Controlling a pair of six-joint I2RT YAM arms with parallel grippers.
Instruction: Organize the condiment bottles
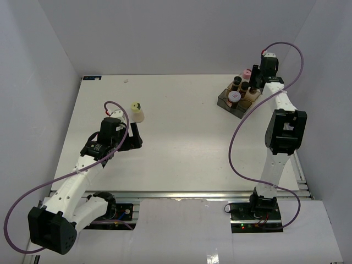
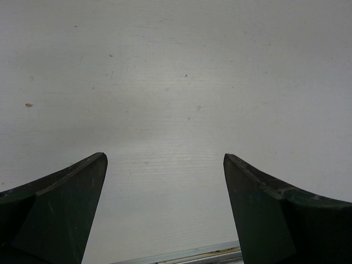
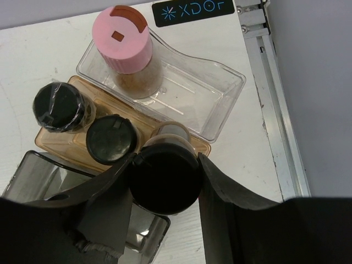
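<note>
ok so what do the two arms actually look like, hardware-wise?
Both look alike. The left arm and right arm have white link shells with black joint housings. A thin purple cable loops loosely alongside each. The left gripper and right gripper each carry two dark, flat fingers tapering to a tip. No markings are readable on them.

Left hand (image 2: pixel 165 159) spread, right hand (image 3: pixel 165 165) clenched.
</note>
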